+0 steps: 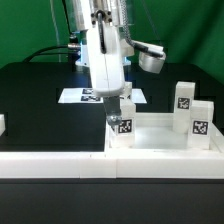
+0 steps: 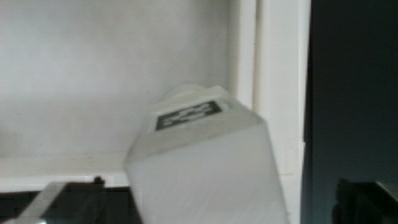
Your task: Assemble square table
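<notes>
The square table's white slab (image 1: 160, 150) lies at the exterior view's right, rim up. One tagged white leg (image 1: 125, 124) stands upright at its near corner on the exterior view's left. My gripper (image 1: 117, 112) hangs straight over that leg and is open. In the wrist view the leg (image 2: 205, 150) rises between my dark fingers (image 2: 365, 200), with a visible gap on one side, and the slab's rim (image 2: 267, 60) runs beside it. Two more tagged legs (image 1: 186, 97) (image 1: 202, 118) stand on the slab's right side.
A long white low wall (image 1: 55, 163) runs along the front, against the slab. The marker board (image 1: 75, 96) lies flat behind my arm. A small white piece (image 1: 2, 124) shows at the left edge. Black tabletop surrounds everything.
</notes>
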Robot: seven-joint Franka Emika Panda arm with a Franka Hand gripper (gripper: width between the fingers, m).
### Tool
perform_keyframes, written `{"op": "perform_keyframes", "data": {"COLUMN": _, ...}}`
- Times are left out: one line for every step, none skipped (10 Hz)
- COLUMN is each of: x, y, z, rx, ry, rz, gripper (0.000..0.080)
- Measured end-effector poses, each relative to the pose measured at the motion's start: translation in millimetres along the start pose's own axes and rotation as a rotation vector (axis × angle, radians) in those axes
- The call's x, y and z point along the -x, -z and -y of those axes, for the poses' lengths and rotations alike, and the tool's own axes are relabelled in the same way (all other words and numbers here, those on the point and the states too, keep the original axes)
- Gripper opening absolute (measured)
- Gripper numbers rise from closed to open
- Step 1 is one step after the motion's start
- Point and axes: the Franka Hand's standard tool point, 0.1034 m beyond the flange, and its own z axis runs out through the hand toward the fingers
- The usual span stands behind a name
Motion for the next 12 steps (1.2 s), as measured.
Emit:
{"op": "perform_keyframes", "data": {"x": 0.5, "y": 0.1, "z": -0.9, "rx": 0.010, "ry": 0.062, "rz": 0.002, "gripper": 0.0648}}
{"op": "perform_keyframes", "data": {"x": 3.6, "y": 2.0, "z": -1.4, "rx": 0.036, "ry": 0.171, "rz": 0.014, "gripper": 0.0648}}
{"op": "perform_keyframes", "data": {"x": 4.1, "y": 3.1, "z": 4.1, "rx": 0.004, "ry": 0.276, "rz": 0.000, "gripper": 0.0649}}
{"op": "perform_keyframes", "data": {"x": 8.3, "y": 3.5, "z": 5.4, "rx": 0.003, "ry": 0.436, "rz": -0.009, "gripper": 0.0649}}
{"op": "perform_keyframes", "data": {"x": 13.2, "y": 2.8, "z": 5.0, "rx": 0.007, "ry": 0.539, "rz": -0.013, "gripper": 0.0649}}
{"op": "perform_keyframes", "data": {"x": 10.1, "y": 2.8, "z": 4.9, "rx": 0.007, "ry": 0.591, "rz": -0.013, "gripper": 0.0649}}
{"op": "perform_keyframes", "data": {"x": 8.8, "y": 2.9, "z": 4.9, "rx": 0.009, "ry": 0.664, "rz": -0.015, "gripper": 0.0649}}
{"op": "perform_keyframes", "data": {"x": 8.8, "y": 2.8, "z": 4.9, "rx": 0.010, "ry": 0.745, "rz": -0.015, "gripper": 0.0649}}
{"op": "perform_keyframes", "data": {"x": 8.7, "y": 2.6, "z": 4.8, "rx": 0.011, "ry": 0.819, "rz": -0.015, "gripper": 0.0649}}
{"op": "perform_keyframes", "data": {"x": 7.0, "y": 0.8, "z": 4.3, "rx": 0.035, "ry": 1.103, "rz": -0.038, "gripper": 0.0649}}
{"op": "perform_keyframes", "data": {"x": 7.2, "y": -1.3, "z": 2.4, "rx": 0.056, "ry": 1.243, "rz": -0.044, "gripper": 0.0649}}
{"op": "perform_keyframes", "data": {"x": 6.1, "y": -1.0, "z": 2.7, "rx": 0.057, "ry": 1.271, "rz": -0.045, "gripper": 0.0649}}
